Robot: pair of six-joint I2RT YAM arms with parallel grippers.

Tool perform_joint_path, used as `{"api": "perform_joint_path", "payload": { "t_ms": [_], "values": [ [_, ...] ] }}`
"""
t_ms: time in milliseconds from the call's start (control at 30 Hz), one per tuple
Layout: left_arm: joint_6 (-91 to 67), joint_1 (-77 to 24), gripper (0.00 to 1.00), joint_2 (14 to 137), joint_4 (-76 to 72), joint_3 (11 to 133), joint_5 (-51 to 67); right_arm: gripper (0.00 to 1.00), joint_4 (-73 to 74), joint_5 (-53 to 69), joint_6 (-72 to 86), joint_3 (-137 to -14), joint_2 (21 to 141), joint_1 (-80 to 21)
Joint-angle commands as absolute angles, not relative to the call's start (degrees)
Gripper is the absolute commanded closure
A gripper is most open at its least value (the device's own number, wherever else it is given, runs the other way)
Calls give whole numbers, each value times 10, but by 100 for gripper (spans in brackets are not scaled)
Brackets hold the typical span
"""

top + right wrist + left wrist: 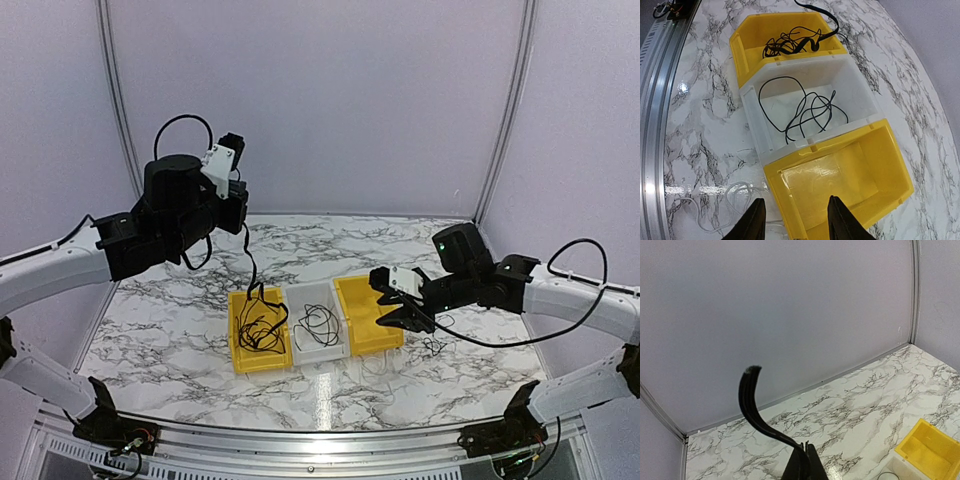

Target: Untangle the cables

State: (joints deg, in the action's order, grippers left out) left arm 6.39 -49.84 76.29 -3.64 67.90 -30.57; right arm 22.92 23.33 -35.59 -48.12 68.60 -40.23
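A tangle of thin black cables (pixel 262 325) lies in the left yellow bin (pixel 240 350); it also shows in the right wrist view (pixel 790 45). My left gripper (pixel 243 220) is raised high above that bin and shut on one black cable (pixel 251 262), which hangs down into the tangle. In the left wrist view the shut fingertips (pixel 805 452) pinch this cable (pixel 752 410), and its free end curls upward. Another black cable (pixel 810 110) lies looped in the white middle bin (pixel 752 120). My right gripper (pixel 796 222) is open and empty over the empty right yellow bin (pixel 840 175).
A pale whitish cable (pixel 715 200) lies loose on the marble table in front of the bins. A thin black cable (pixel 435 345) lies on the table right of the right yellow bin (pixel 388 335). A metal rail (pixel 320 440) runs along the near edge.
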Motion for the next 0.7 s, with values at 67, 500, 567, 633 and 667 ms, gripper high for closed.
{"api": "perform_joint_path", "payload": {
  "t_ms": [67, 500, 567, 633, 667],
  "values": [
    [35, -495, 100, 693, -30, 647, -321, 58, 215, 256, -357, -482, 683, -401],
    [-117, -496, 100, 635, 37, 558, -215, 60, 257, 279, -337, -613, 817, -409],
    [-142, -497, 100, 676, -15, 539, -194, 61, 261, 285, -336, -618, 824, -413],
    [-151, -498, 100, 705, -70, 526, -185, 61, 259, 276, -340, -612, 822, -417],
    [-152, -498, 100, 720, -88, 524, -185, 61, 260, 271, -342, -609, 819, -420]
  ]
}}
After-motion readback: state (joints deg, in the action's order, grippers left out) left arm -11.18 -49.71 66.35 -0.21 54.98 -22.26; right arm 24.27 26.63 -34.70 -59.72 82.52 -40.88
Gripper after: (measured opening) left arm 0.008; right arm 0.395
